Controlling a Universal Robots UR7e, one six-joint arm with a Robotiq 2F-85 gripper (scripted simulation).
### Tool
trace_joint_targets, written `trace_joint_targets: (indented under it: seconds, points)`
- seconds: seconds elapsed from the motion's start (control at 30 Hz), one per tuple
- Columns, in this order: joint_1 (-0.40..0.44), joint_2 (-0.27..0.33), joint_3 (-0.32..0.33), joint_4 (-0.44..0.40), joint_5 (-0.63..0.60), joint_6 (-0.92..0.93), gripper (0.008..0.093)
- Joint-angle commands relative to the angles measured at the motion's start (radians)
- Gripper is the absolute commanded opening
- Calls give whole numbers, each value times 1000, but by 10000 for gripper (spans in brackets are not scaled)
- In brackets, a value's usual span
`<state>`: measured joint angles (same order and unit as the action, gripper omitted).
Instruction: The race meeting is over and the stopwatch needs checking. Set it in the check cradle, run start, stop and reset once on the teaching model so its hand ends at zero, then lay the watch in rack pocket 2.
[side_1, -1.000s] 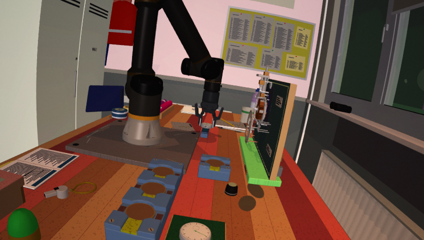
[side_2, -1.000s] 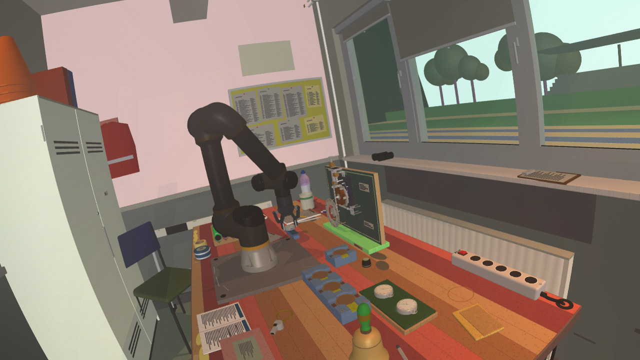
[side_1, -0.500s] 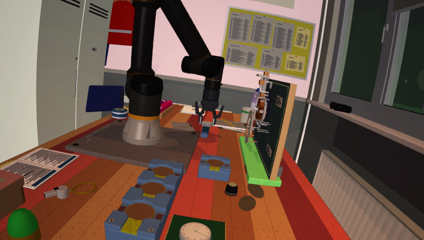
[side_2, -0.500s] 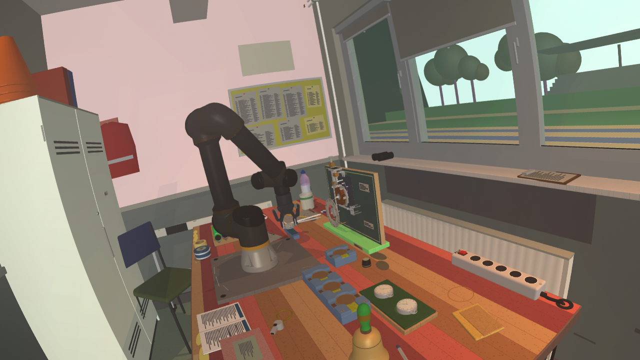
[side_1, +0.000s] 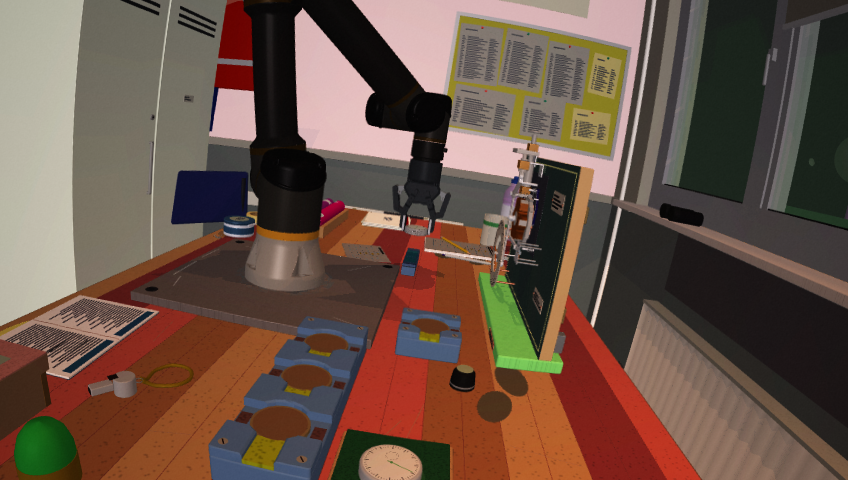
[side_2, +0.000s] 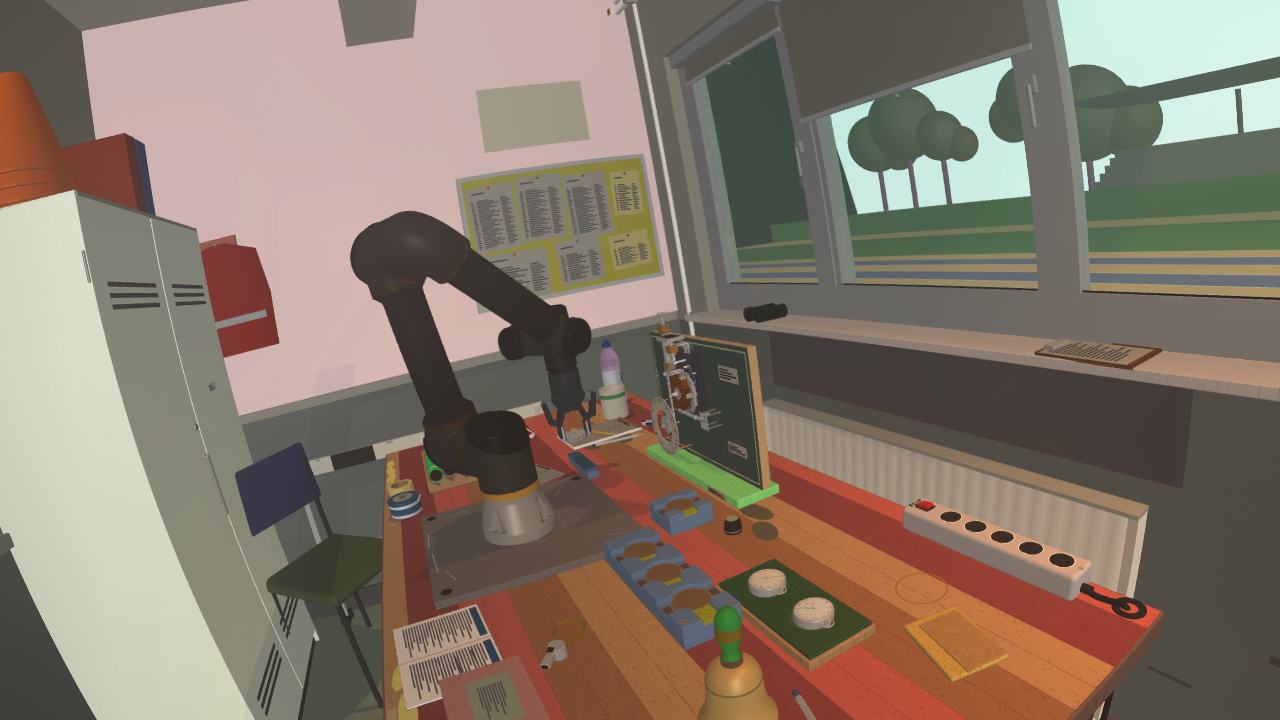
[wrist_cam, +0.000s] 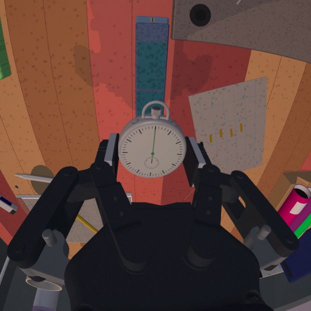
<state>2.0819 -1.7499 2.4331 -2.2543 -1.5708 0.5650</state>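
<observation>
The silver stopwatch (wrist_cam: 152, 148) has a white dial and a green hand pointing near twelve. I hold it flat by its rim in my gripper (side_1: 420, 225) (side_2: 569, 424) (wrist_cam: 153, 153), lifted above the far middle of the table, over a small blue-and-teal block (side_1: 410, 262) (wrist_cam: 152, 62). The single blue check cradle (side_1: 428, 335) (side_2: 682, 513) sits nearer the front, left of the upright teaching model (side_1: 538, 262) (side_2: 707, 412) on its green base. The blue rack (side_1: 291, 392) (side_2: 663, 578) with three round pockets lies further forward, all three showing brown and empty.
A green tray (side_2: 795, 610) at the table's front holds two more stopwatches. A small black knob (side_1: 462, 378) lies between cradle and model. The arm's base plate (side_1: 268, 285), a notepad with pencil (side_1: 458, 248), a bottle (side_2: 612, 381), a whistle (side_1: 116, 383) and papers (side_1: 74, 333) also occupy the table.
</observation>
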Motion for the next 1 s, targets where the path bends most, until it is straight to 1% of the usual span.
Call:
trace_joint_targets:
  seconds: [0.0, 0.27, 0.47, 0.67, 0.97]
  points:
    - [0, -7, -5, 10, 0, 0, 80]
    - [0, -57, -46, 101, 0, 0, 80]
    - [0, -80, -68, 147, 0, 0, 80]
    - [0, -91, -80, 170, 0, 0, 80]
    - [0, -95, -84, 178, 0, 0, 80]
